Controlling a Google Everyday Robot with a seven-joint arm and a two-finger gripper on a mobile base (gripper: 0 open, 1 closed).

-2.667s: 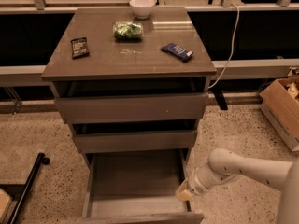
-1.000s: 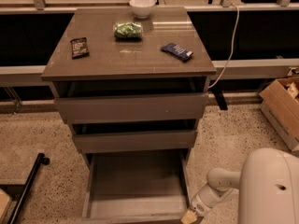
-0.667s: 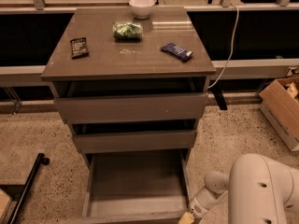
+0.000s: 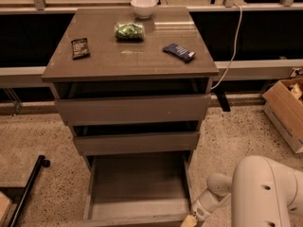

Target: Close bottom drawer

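Observation:
The bottom drawer [image 4: 137,186] of the grey-brown cabinet stands pulled far out, its shallow grey box empty. Its flat front runs along the bottom edge of the camera view [image 4: 135,220]. My gripper [image 4: 189,221] is at the drawer front's right corner, low at the frame's bottom edge, with the white arm [image 4: 265,193] coming in from the lower right. The middle drawer [image 4: 136,142] and the top drawer [image 4: 132,109] above it are each open a little.
On the cabinet top [image 4: 128,56] lie a white bowl [image 4: 143,6], a green bag [image 4: 129,30], a dark snack bar [image 4: 80,48] and a blue packet [image 4: 179,51]. A cardboard box [image 4: 286,112] stands at right. A black bar on a wheel [image 4: 28,188] lies at lower left.
The arm has swung down and forward: the gripper moved from the drawer's right side to its front right corner, and the arm's large link now fills the lower right. The drawer looks unmoved.

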